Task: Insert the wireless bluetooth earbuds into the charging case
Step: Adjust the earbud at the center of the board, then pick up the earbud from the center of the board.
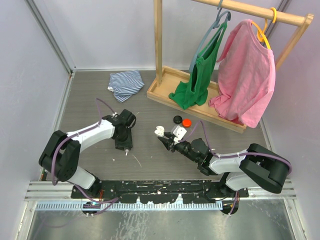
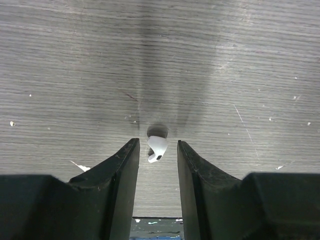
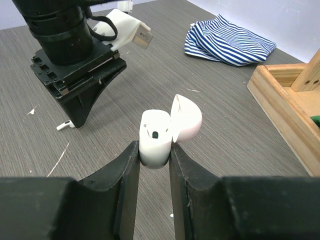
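Observation:
A white earbud (image 2: 157, 147) lies on the grey table, between the tips of my open left gripper (image 2: 157, 141), touching neither finger. From above, the left gripper (image 1: 125, 146) points down at the table with the earbud (image 1: 127, 152) at its tip. My right gripper (image 3: 153, 150) is shut on the white charging case (image 3: 156, 137), whose lid (image 3: 186, 119) is hinged open to the right. The case (image 1: 159, 131) is held well above the table, right of the left gripper. The earbud (image 3: 64, 126) also shows in the right wrist view, under the left gripper's fingers (image 3: 80, 102).
A black round puck (image 1: 177, 119) and an orange one (image 1: 186, 122) lie behind the case. A striped cloth (image 1: 126, 84) lies at the back. A wooden rack base (image 1: 165, 90) holds a green top (image 1: 200, 75) and a pink shirt (image 1: 247, 70).

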